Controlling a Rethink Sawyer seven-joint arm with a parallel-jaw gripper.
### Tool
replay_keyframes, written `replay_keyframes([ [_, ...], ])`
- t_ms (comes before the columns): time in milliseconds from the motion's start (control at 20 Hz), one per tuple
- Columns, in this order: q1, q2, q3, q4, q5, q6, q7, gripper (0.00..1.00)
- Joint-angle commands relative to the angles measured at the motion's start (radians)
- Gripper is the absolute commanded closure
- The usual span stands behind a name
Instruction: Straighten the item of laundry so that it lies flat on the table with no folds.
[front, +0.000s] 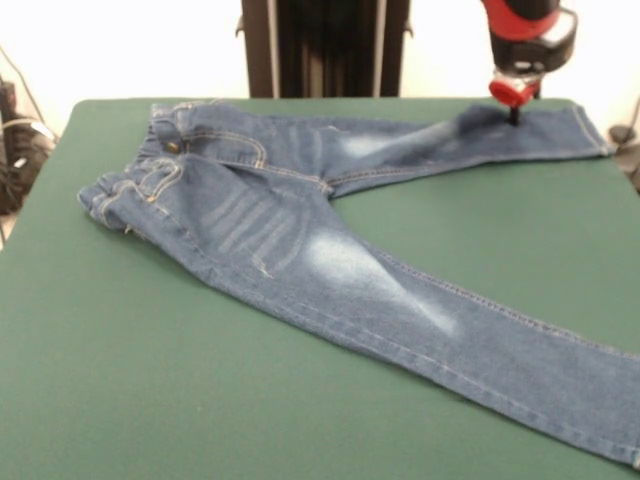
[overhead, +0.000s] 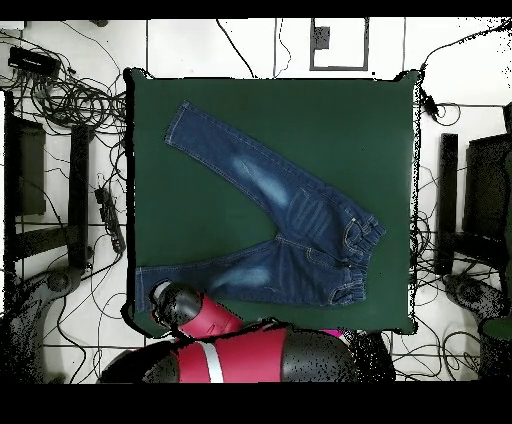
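Jaws (front: 514, 113) (opening unclear) press on the spread jeans' (front: 300, 240) far leg.

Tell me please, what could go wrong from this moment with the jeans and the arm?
The claw stands on the far leg near its hem, close to the table edge; a pull outward could drag that leg off.

The waist of the jeans looks bunched; moving only a leg may leave that fold.

The other leg's hem lies short of the table edge in the overhead view.

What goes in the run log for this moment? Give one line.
item: blue denim jeans, legs spread in V | surface: dark green table | gripper: tip on far leg near hem | waistband: bunched
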Motion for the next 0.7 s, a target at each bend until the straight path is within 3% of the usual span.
replay_keyframes([
  [50, -0.042, 0.013, 0.166, -0.429, 0.179, -0.29, 0.396, 0.0],
  [250, -0.057, 0.0, 0.19, -0.421, 0.185, -0.301, 0.442, 0.0],
  [450, -0.011, -0.032, 0.14, -0.426, 0.257, -0.273, 0.435, 0.0],
  [600, 0.048, -0.054, 0.063, -0.437, 0.334, -0.204, 0.375, 0.0],
  [700, 0.136, -0.063, -0.048, -0.454, 0.435, -0.127, 0.286, 0.0],
])
